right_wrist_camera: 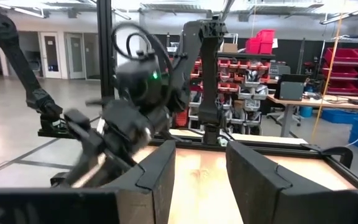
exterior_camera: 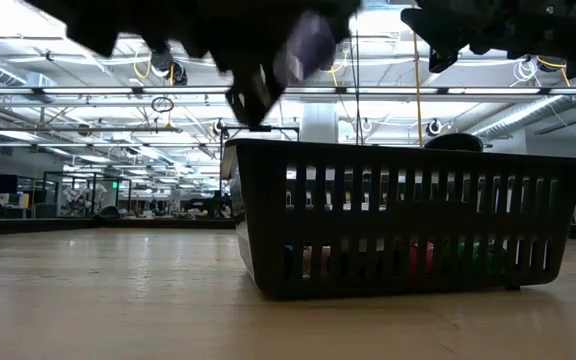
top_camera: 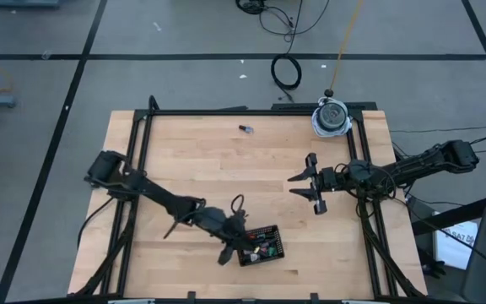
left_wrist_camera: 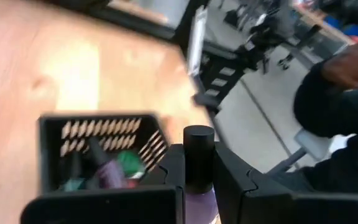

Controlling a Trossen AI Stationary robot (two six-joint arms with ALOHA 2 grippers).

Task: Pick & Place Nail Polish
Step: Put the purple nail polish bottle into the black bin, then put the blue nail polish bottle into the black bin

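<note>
One purple nail polish bottle shows no readable label.

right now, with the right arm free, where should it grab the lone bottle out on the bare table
Take the lone bottle across its middle, from straight above: it seems to lie flat, long axis left to right in the high view, nothing close around it.
</note>
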